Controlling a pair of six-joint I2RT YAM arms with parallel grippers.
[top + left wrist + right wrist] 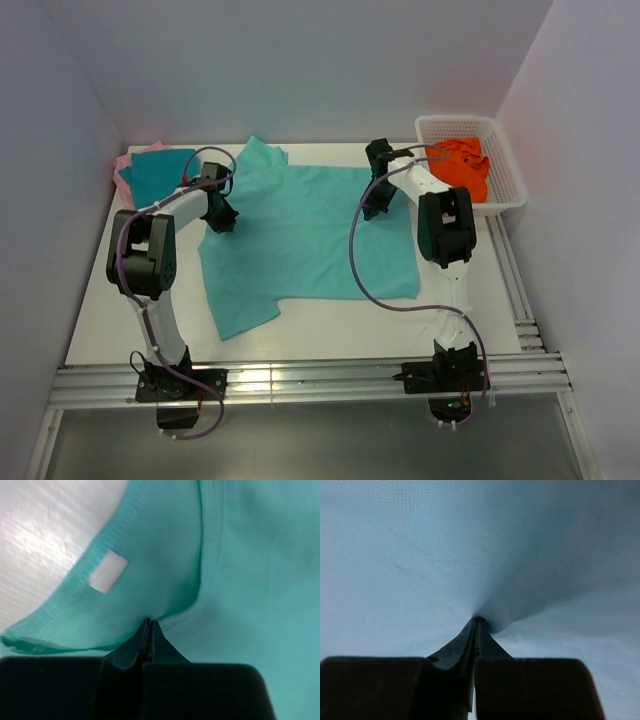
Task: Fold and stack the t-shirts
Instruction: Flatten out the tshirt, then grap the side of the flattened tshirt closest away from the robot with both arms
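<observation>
Mint-green t-shirt (300,235) lies lengthwise left-right, collar (210,555) leftward, left fingers (142,647) and right fingers (469,640) clenched on it.

Mint-green tee (300,235) spread flat mid-table; teal tee (160,172) folded atop pink tee (122,172), far-left corner.

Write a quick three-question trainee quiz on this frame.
1. True or false: the left end effector and the right end effector are each shut on the mint-green t-shirt.
2. The orange cloth lies: A in the white basket; B mid-table; C draped over the right arm.
3. Fill in: the teal t-shirt rests on the ___ t-shirt.
Key: 1 true; 2 A; 3 pink t-shirt.
</observation>
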